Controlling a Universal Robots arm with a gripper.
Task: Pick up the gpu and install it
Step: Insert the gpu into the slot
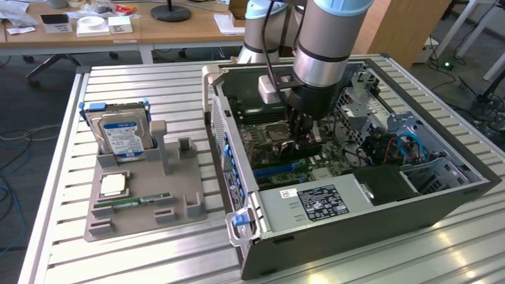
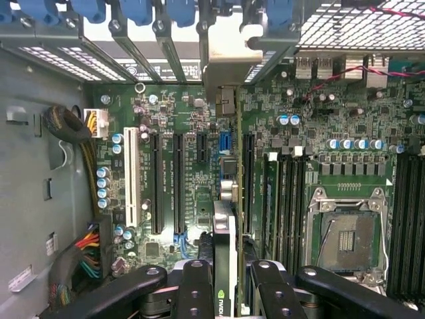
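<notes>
Gripper (image 2: 224, 292) is clamping the gpu (image 2: 225, 229) edge-on, with dark fingers (image 2: 195, 286) pressing on both flat faces, so it is gripping, not open. Card is standing on edge just below the fingertips, low inside the computer case (image 1: 355, 236). Its silvery bracket (image 2: 229, 66) is sitting at the end farthest from the grip, close against the blue-tabbed rear slot frame (image 2: 179, 13). Directly beneath the gripper, the motherboard (image 2: 179, 113) is showing several long black expansion slots (image 2: 157, 183). The card's lower edge is running just beside one of them (image 2: 249, 179); whether it is touching or seated, I'm not able to tell. Risks as I'm reading them: if that edge is sitting slightly off the slot, pushing down is going to land the contacts on bare board or on small parts next to it. A tilted card is likely going to be hooking the bracket on the rear frame. Grip is sitting away from the bracket end, so any side load could be twisting a thin card between the pads. CPU socket (image 2: 346, 236) and memory slots (image 2: 285, 199) are lying off to one side of the gripper, cable bundle (image 2: 83, 256) to the other. Well apart, outside the case, a grey tray (image 1: 142, 225) is holding a hard drive (image 1: 122, 139) and a memory stick (image 1: 134, 201).
</notes>
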